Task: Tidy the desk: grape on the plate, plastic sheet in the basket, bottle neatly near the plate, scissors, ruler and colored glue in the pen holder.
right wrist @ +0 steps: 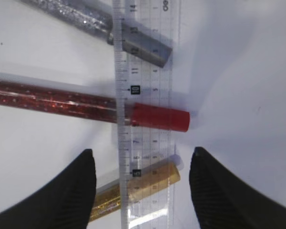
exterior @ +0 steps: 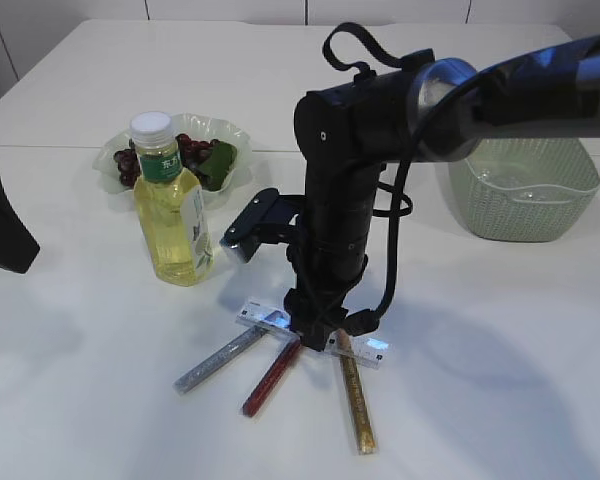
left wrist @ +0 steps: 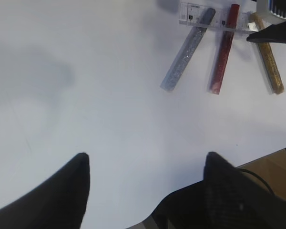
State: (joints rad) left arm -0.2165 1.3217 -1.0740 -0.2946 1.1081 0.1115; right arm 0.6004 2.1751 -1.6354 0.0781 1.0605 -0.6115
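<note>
We see right gripper (right wrist: pixel 142 191) spread wide over clear ruler (right wrist: pixel 145 71) and gold glue stick (right wrist: pixel 148 180); left gripper (left wrist: pixel 145 191) wide, empty.

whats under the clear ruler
The cap ends of three glitter glue tubes lie under the ruler: the silver tube, red tube and gold tube, all seen through it. Below them, only white table.
</note>
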